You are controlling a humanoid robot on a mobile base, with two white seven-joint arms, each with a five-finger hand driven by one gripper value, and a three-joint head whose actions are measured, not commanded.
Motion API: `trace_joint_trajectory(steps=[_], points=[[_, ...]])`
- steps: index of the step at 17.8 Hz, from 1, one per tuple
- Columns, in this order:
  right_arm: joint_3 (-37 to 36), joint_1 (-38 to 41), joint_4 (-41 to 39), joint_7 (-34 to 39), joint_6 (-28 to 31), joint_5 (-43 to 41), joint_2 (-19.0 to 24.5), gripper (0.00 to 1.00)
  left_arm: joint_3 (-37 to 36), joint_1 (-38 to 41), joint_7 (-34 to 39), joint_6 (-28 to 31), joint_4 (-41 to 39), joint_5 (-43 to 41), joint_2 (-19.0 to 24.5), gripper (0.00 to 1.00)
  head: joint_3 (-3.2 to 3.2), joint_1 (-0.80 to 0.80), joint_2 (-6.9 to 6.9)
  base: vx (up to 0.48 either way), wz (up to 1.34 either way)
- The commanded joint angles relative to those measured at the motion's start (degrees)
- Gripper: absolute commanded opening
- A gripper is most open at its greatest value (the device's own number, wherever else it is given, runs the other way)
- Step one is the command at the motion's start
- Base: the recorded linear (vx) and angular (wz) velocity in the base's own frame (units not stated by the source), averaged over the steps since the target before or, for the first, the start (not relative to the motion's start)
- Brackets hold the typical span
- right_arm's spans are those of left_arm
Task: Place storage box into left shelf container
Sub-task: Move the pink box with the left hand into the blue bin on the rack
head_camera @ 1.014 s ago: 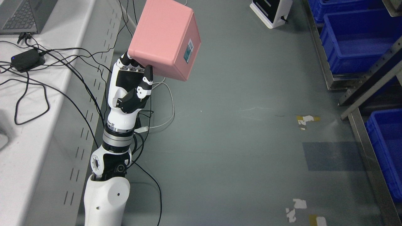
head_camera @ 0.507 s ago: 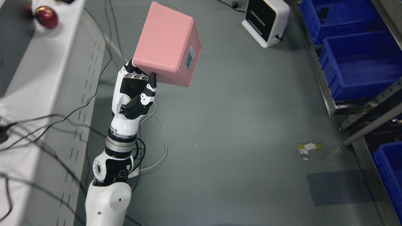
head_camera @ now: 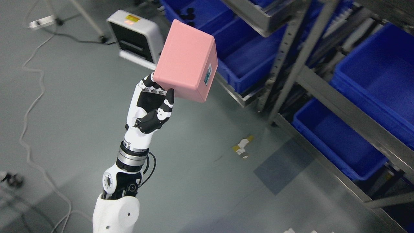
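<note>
A pink storage box [head_camera: 186,60] with a small label on its right side is held up in the air in the head view. My left hand [head_camera: 155,95] grips its lower left corner, with the thumb under the box and the fingers behind it. The metal shelf [head_camera: 310,81] with blue containers stands to the right. The nearest blue container [head_camera: 249,58] lies just right of the box, on a low level. Another blue container [head_camera: 381,74] sits higher at the far right. The right arm is out of view.
A white and black device [head_camera: 134,37] stands on the floor behind the box. A white cable [head_camera: 30,106] snakes over the grey floor at the left. A slanted shelf post [head_camera: 300,51] crosses in front of the containers. Tape scraps [head_camera: 242,146] lie on the floor.
The whole picture has swung to the right: the white table is gone and the shelf with blue containers fills the right side. The hand keeps the same hold on the box.
</note>
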Motion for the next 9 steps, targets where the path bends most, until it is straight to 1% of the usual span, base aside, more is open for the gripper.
trace_joint_trajectory(steps=[1, 3, 5, 7, 9], points=[[-0.2, -0.4, -1.0, 0.0, 0.0, -0.1, -1.0, 1.00, -8.4, 6.8, -0.5, 0.0, 4.4, -5.5, 1.0, 0.02, 0.00, 0.00, 0.00, 0.295, -1.21], [-0.2, -0.4, -1.0, 0.0, 0.0, -0.1, -1.0, 1.00, -11.2, 9.1, -2.3, 0.0, 6.9, -9.6, 1.0, 0.02, 0.00, 0.00, 0.00, 0.274, -1.17], [-0.2, -0.4, -1.0, 0.0, 0.0, -0.1, -1.0, 1.00, -11.6, 9.2, -2.2, 0.0, 9.8, -12.8, 1.0, 0.02, 0.00, 0.00, 0.00, 0.249, -1.10], [-0.2, -0.4, -1.0, 0.0, 0.0, -0.1, -1.0, 1.00, -10.6, 8.1, -1.7, 0.2, 12.4, -14.8, 1.0, 0.02, 0.00, 0.00, 0.00, 0.246, -1.01], [-0.2, -0.4, -1.0, 0.0, 0.0, -0.1, -1.0, 1.00, -7.3, 4.3, -1.5, 0.3, 15.7, -14.8, 1.0, 0.02, 0.00, 0.00, 0.00, 0.235, -0.91]])
